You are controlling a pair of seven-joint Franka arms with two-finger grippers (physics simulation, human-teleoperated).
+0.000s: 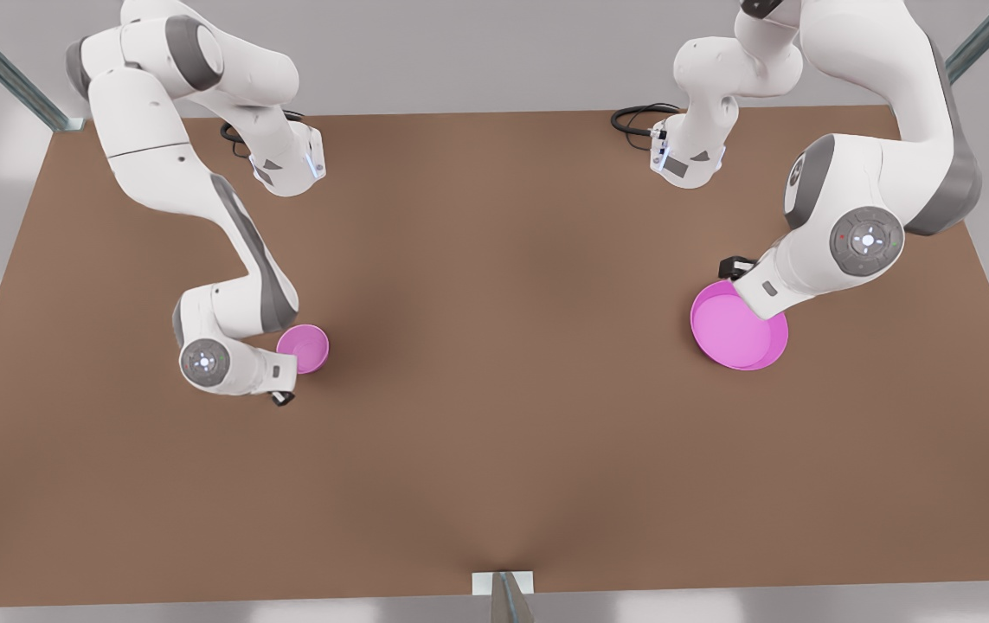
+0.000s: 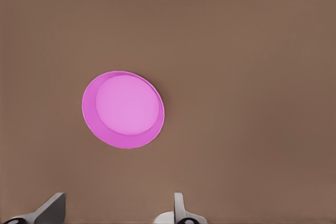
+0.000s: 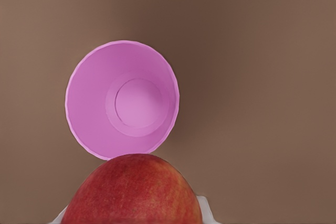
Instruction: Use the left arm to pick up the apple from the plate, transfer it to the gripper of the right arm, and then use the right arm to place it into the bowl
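Holding the apple (image 3: 134, 192) above the bowl (image 3: 122, 100), the right claw (image 3: 136, 211) needed centring, then release; the left claw (image 2: 113, 211) hung open over the empty plate (image 2: 123, 109).

One apple (image 3: 134, 190), one bowl (image 3: 122, 99), one plate (image 2: 123, 109).

The tabletop (image 1: 494, 433) is a matt brown sheet, smooth like board. Plate (image 2: 123, 109) and bowl (image 3: 122, 99) look like smooth matt pink plastic. The apple (image 3: 132, 191) has a faintly speckled red skin with a soft sheen. Arm shells are glossy white plastic
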